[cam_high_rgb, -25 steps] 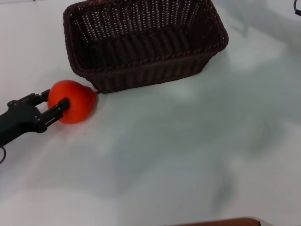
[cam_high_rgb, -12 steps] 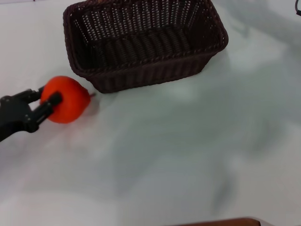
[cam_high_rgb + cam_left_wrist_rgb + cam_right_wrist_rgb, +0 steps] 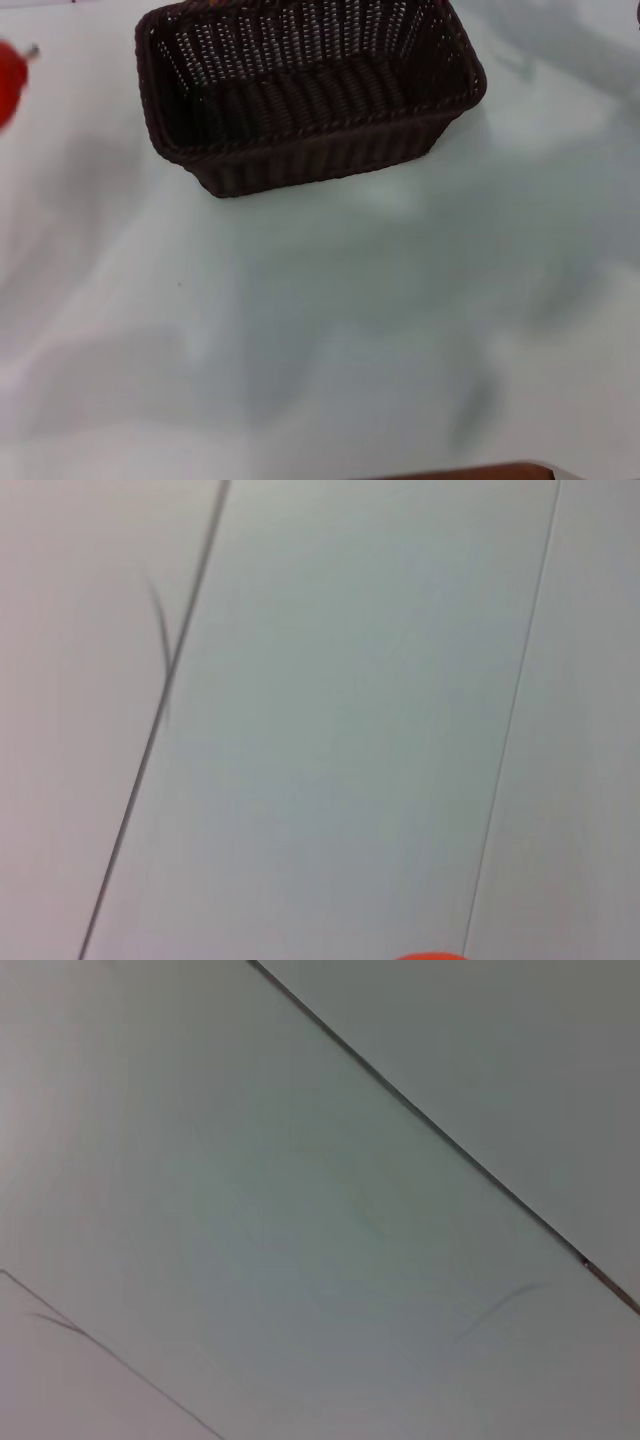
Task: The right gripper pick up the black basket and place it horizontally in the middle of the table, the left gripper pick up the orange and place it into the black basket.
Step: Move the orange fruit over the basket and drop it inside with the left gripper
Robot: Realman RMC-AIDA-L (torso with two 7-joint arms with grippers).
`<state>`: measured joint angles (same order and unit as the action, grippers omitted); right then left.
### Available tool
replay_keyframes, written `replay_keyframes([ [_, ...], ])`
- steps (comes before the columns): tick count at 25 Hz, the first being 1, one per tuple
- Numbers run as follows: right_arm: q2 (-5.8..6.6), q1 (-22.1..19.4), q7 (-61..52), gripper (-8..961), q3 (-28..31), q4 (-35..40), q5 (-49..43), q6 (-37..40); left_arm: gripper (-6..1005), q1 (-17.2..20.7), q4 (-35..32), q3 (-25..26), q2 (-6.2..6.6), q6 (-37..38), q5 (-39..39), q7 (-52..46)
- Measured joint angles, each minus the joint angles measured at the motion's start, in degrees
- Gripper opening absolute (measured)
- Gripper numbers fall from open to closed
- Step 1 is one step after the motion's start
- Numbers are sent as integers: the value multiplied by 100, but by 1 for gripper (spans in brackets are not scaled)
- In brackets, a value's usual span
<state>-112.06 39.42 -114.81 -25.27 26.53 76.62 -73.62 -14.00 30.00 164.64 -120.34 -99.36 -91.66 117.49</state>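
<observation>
The black basket [image 3: 300, 135] stands lengthwise across the far middle of the white table [image 3: 350, 320], empty inside. The orange [image 3: 7, 80] shows only as a red-orange sliver with its stem at the head view's far left edge, level with the basket and off the table spot where it lay. A small arc of the orange [image 3: 432, 956] also shows at the edge of the left wrist view. The left gripper itself is outside every view, still carrying the orange. The right gripper is out of view; its wrist view shows only pale panels with dark seams.
The white table stretches bare in front of and to the right of the basket. A brown edge [image 3: 470, 471] shows at the very front of the head view.
The left gripper, shut on the orange, lifted it from beside the basket's front left corner and carried it up and left, out of the head view. The basket has not moved.
</observation>
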Motion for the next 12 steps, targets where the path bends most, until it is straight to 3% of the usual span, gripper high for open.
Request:
replay_keyframes([
  [3,-18,-12,78,785,-2,-34,122,-94,249,-338,-15,-17,-104,-146,250,-99],
  [6,-121,-18,185,785,-11,-53,305,-213,227,-766,-106,-182,-221,-2,242,-183],
  [10,-359,-15,424,784,-40,-47,591,-307,196,-1154,-255,-646,-325,430,242,-214],
  [11,-412,-14,476,784,-44,-47,651,-316,188,-1404,-431,-1147,-346,818,247,-312],
  [12,-462,-14,514,783,-47,-48,684,-322,221,-1447,-463,-1255,-348,897,247,-344],
])
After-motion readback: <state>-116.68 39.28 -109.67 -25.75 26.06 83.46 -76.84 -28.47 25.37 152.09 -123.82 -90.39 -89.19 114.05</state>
